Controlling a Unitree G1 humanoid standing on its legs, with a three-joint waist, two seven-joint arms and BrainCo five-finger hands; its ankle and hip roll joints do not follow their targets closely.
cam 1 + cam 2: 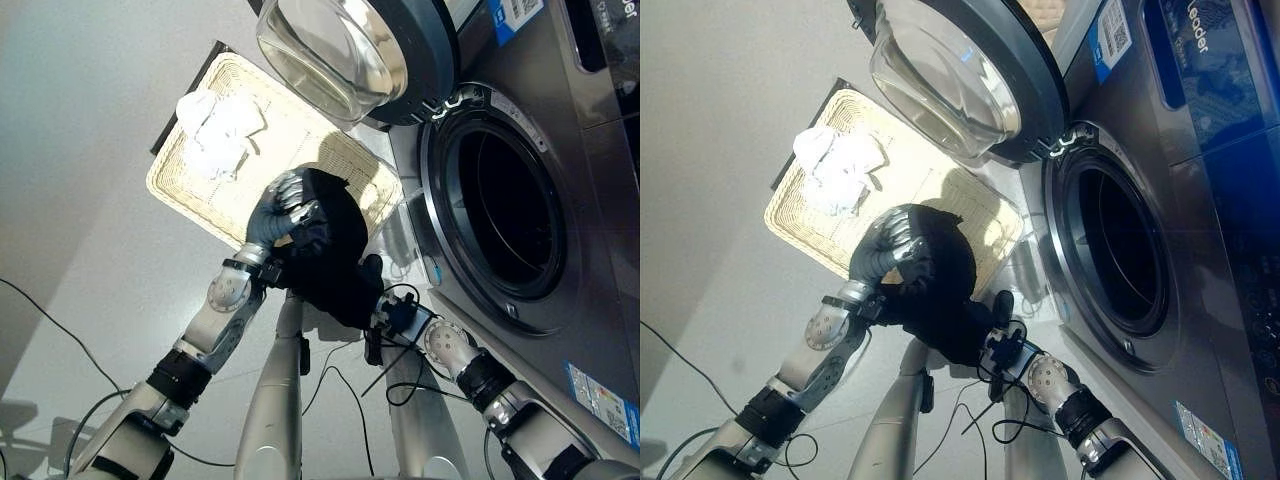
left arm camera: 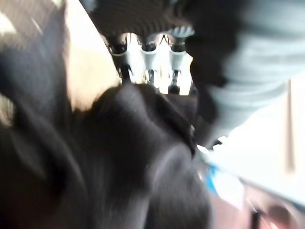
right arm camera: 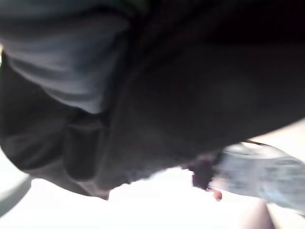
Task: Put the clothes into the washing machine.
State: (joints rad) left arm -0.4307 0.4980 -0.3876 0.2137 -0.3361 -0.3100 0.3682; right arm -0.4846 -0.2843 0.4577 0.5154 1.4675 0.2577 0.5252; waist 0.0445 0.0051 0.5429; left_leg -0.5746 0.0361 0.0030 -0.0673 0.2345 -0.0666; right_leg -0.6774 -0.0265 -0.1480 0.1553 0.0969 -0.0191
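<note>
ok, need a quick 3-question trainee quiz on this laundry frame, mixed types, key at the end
1. True or false: the washing machine door is shut.
2. What is still in the wicker basket? A) a white garment B) a red towel C) shoes
3. Fill in: the left hand is curled on a ____ garment.

Key: 1. False, it stands open beside the drum opening. 2. A, the white garment. 3. Black. The right hand's fingers are hidden under the same cloth.
</note>
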